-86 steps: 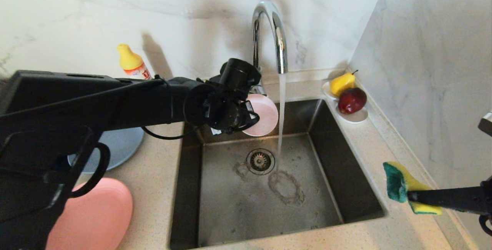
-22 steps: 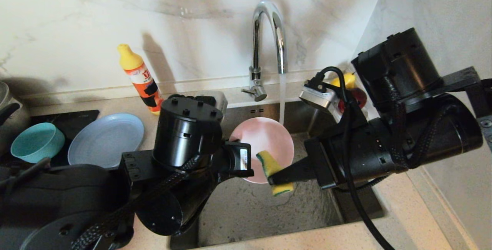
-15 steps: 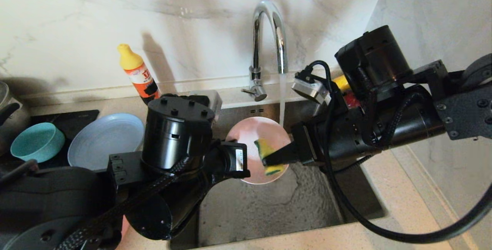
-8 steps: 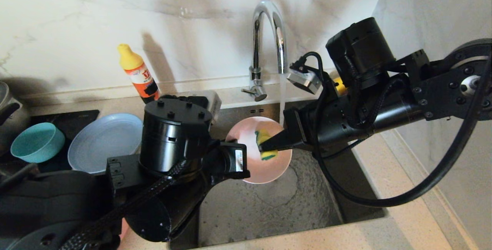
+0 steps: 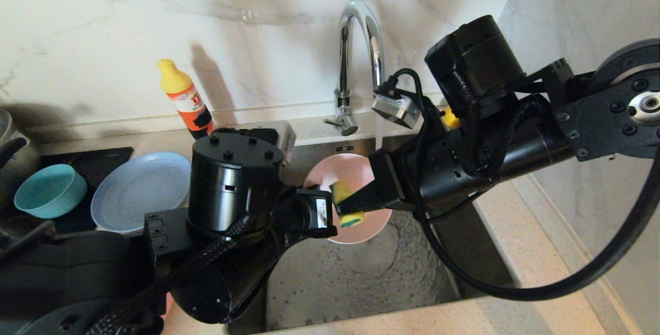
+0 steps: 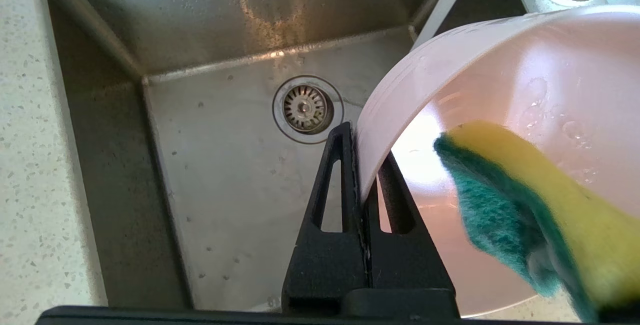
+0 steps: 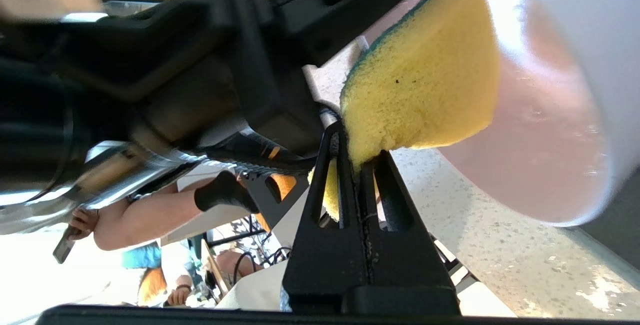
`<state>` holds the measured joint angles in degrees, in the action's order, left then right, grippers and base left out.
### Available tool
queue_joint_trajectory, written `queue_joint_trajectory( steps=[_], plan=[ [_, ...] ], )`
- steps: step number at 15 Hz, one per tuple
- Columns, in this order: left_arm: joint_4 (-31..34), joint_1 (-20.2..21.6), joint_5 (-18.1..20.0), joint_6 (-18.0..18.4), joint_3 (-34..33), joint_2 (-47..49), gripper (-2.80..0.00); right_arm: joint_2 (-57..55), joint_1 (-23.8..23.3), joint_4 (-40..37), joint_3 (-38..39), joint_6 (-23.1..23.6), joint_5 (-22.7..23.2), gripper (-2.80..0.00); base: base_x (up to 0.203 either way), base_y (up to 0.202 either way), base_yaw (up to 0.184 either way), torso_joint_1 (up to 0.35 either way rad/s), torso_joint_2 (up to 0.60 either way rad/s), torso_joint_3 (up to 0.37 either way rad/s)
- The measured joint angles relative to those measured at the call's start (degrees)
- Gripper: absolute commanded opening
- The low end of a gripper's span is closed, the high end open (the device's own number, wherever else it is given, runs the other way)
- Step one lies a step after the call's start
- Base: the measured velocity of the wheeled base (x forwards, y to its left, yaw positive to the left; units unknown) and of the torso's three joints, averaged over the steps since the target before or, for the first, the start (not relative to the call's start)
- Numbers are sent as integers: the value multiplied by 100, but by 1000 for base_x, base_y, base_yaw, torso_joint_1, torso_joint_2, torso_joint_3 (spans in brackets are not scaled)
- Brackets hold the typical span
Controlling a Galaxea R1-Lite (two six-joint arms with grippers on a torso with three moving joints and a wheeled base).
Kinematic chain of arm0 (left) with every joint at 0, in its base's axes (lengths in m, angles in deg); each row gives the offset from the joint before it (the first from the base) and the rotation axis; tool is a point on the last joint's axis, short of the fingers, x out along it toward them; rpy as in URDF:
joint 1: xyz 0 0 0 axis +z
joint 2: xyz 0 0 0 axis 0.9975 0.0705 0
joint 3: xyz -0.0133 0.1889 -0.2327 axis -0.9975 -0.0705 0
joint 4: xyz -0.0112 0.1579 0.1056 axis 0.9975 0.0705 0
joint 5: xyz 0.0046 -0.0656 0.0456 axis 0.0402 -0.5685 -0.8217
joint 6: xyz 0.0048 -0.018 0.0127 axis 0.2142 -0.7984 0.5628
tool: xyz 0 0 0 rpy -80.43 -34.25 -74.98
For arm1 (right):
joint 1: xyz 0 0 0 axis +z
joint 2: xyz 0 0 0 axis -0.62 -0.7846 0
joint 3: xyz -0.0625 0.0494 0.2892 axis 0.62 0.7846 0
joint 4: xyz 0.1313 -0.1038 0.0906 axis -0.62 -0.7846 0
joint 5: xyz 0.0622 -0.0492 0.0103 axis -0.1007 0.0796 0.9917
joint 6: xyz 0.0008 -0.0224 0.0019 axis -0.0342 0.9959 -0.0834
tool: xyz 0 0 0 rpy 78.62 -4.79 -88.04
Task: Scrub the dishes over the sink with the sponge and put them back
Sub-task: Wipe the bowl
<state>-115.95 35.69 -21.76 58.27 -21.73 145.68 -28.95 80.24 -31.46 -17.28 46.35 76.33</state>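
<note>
over the sink point(image 5: 361, 273): left gripper point(image 6: 362, 165) holds the pale pink bowl point(image 5: 356, 170) tilted above the basin, its jaws clenched on the rim; right gripper point(image 7: 357, 162) has its jaws clamped on the sponge point(image 5: 344, 206) and presses it into the bowl's inside.
sponge: yellow body and green scouring face both lie against the wet inner wall, near the rim where the left jaws pinch.
tap point(image 5: 361, 41): running, the stream falling just behind the bowl.
task so far: judged mid-scrub on this one bowl; it is not yet back on the surface point(image 5: 521, 252).
waiting: teal bowl point(image 5: 49, 190) and grey-blue plate point(image 5: 139, 185) sit on the surface at the left, whether washed or not cannot be told.
left to do: finishing this bowl, returning it, then whichever dishes remain unscrubbed.
hidden: the salmon plate is all but covered by the left arm, only a pink sliver near the bottom edge; the drain point(image 6: 305, 109) shows only from the left wrist.
hard to make out: the fruit behind the right arm, a scrap of yellow only; the detergent bottle point(image 5: 185, 100) stands clear by the wall.
</note>
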Motion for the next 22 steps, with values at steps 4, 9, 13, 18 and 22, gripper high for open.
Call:
queue_joint_trajectory(
  steps=[4,9,13,18,22],
  plan=[
    [-1,0,1,11,-46,-7,-280,-61,-32,10,-184,-2,-79,-280,0,0,0,0,0,0],
    [-5,2,0,-5,-110,-33,-280,-52,-315,-328,-483,6,-151,-280,0,0,0,0,0,0],
    [-21,2,-11,-32,-171,-58,-280,266,-476,-560,-256,22,-157,-280,0,0,0,0,0,0],
    [-13,11,-24,-19,-125,-140,-280,686,-585,-581,286,59,-152,-280,0,0,0,0,0,0],
    [-38,17,-16,-40,-96,-152,-280,643,-374,-517,546,69,-144,-280,0,0,0,0,0,0]
  ],
)
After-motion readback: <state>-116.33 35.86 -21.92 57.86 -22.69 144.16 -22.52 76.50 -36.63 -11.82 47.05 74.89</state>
